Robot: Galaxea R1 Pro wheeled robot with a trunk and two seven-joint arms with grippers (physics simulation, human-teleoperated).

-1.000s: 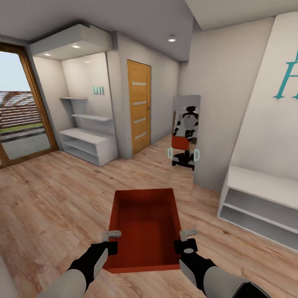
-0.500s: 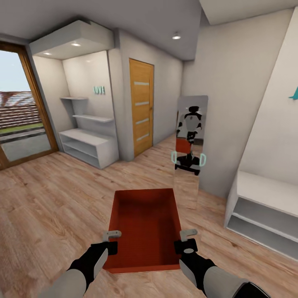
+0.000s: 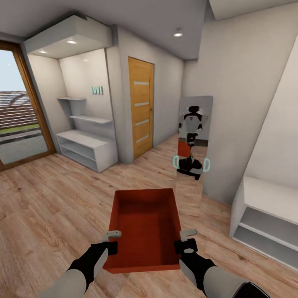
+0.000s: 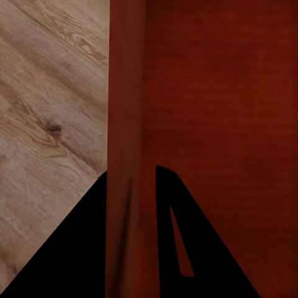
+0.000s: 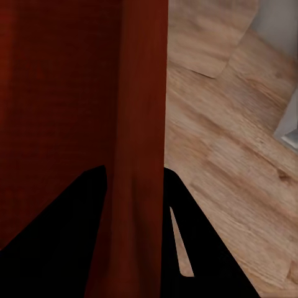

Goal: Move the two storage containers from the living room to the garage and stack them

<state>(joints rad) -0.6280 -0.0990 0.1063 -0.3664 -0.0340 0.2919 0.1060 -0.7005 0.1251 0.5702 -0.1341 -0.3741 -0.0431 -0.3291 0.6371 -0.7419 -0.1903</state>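
1 storage container, lower centre of the head view, held above the wood-plank floor | 2 grippers: left gripper clamps its left wall, right gripper clamps its right wall | 1 mirror right of centre | 1 wooden door upper centre

Cut off at three o'clock: white open shelving unit. At nine o'clock, wood-framed glass door partly out of frame.
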